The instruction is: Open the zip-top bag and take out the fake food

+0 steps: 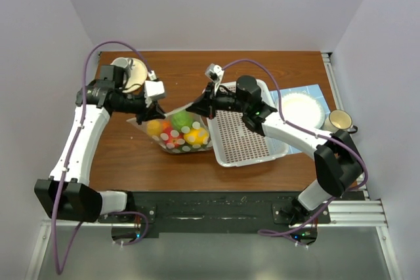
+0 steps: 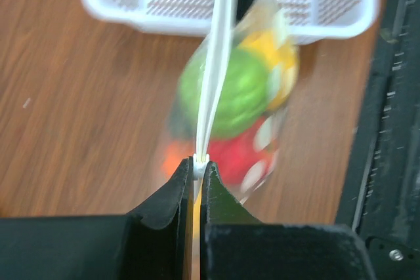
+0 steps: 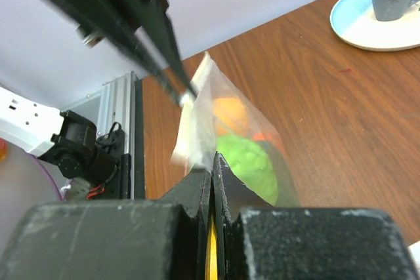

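Observation:
The zip-top bag hangs just above the wooden table, stretched between both grippers by its top edge. Inside is fake food: a green round piece, a yellow one, a red one and an orange one. My left gripper is shut on the white zip strip a little in from the bag's left end. At the right end, my right gripper is shut on the clear plastic. In the right wrist view the green piece shows through the bag.
A white perforated basket sits right of the bag, under my right arm. A white plate on a blue mat and a cup stand at the right. Another cup on a saucer stands back left. The black mounting rail runs along the near edge.

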Motion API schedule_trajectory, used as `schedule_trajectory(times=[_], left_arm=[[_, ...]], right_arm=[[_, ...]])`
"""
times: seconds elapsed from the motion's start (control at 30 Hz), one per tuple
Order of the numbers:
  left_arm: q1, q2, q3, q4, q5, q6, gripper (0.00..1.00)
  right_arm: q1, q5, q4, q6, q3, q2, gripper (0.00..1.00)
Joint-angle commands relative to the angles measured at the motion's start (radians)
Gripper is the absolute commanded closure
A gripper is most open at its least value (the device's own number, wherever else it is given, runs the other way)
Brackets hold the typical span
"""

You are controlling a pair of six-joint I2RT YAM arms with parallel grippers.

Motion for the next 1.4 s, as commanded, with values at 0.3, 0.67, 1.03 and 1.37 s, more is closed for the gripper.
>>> schedule_trajectory(times=[0.3, 0.67, 1.03, 1.37], left_arm=[[0.39, 0.022, 0.029, -0.154, -0.144, 0.258, 1.0], [0.577, 0.055, 0.037, -0.227, -0.143, 0.39, 1.0], [0.39, 0.008, 0.149, -0.2, 0.136, 0.123, 0.09], [0.272, -0.037, 0.06, 0.384, 0.144, -0.334, 0.09]], right_arm=[[-0.035, 0.072, 0.166, 0.076, 0.037, -0.036, 1.0], [-0.038, 0.086, 0.205, 0.108, 0.041, 0.007, 1.0], [-0.019, 0.017, 0.297, 0.199, 0.035, 0.069, 1.0], [0.035, 0.003, 0.193, 0.13, 0.021, 0.021, 1.0]])
